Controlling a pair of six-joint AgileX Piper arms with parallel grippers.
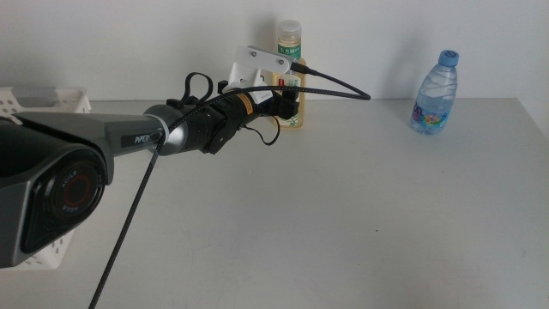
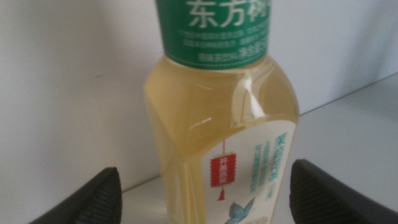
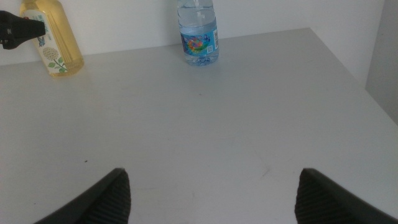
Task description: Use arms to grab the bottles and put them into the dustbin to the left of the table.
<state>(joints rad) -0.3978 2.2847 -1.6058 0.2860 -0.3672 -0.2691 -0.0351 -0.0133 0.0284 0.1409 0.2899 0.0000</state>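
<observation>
The yellow tea bottle (image 1: 290,43) with a green label stands upright at the back of the table (image 1: 343,223), by the wall. My left arm reaches in from the left, and its gripper (image 1: 292,101) is at the bottle's lower body. In the left wrist view the tea bottle (image 2: 217,106) stands between the spread fingers (image 2: 106,196), and a gap shows on each side; the left gripper (image 2: 205,168) is open. The clear water bottle (image 1: 435,90) with a blue cap stands at the back right. The dustbin (image 1: 51,99) is at the left edge. My right gripper (image 3: 212,177) waits open over bare table.
The right wrist view shows the water bottle (image 3: 200,37), the tea bottle (image 3: 57,43) and the left gripper's dark finger (image 3: 18,31) beside it. A thick black cable (image 1: 334,81) loops from the left wrist. The white wall stands close behind both bottles.
</observation>
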